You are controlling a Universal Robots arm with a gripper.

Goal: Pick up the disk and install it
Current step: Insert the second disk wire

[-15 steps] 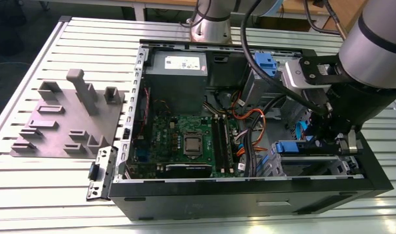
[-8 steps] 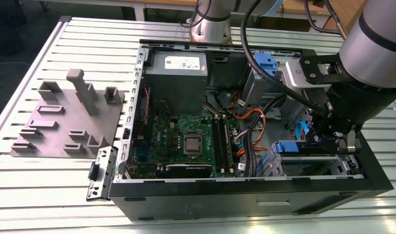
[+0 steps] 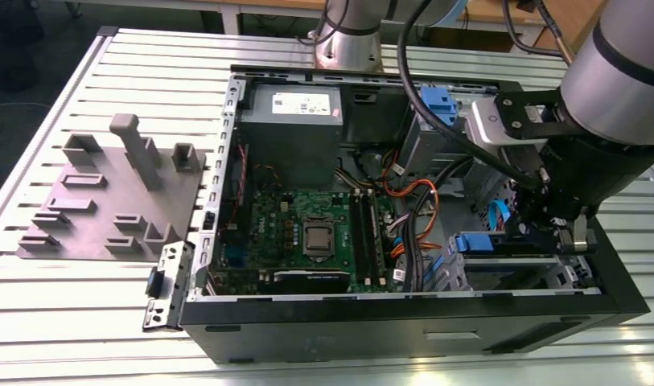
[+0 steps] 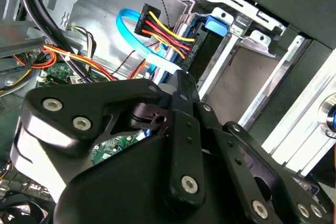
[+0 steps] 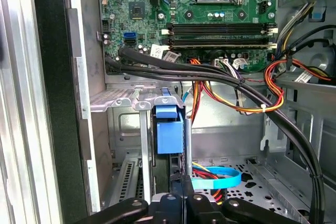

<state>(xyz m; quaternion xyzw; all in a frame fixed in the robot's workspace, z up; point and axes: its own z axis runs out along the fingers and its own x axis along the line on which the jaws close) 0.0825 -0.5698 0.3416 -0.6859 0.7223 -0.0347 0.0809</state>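
Note:
The disk (image 5: 169,129) stands edge-on in the drive cage (image 5: 118,99) at the case's front corner, showing its bright blue bracket. In the second wrist view the disk's dark edge (image 4: 203,51) carries a blue tab and plugged-in coloured cables (image 4: 165,32). From the exterior view the bracket (image 3: 479,243) sits low in the cage on the exterior view's right. My gripper (image 4: 181,90) is shut with its fingers pressed together, tips right by the disk's cabled end, and nothing shows between them. It reaches down into the case (image 3: 563,233).
The open computer case (image 3: 413,322) lies on a slatted table, with the motherboard (image 3: 305,233), a grey power supply (image 3: 291,121) and thick black and orange cables (image 5: 220,85) beside the cage. A blue data cable (image 5: 216,177) loops near my fingers. A grey fixture plate (image 3: 101,201) lies outside.

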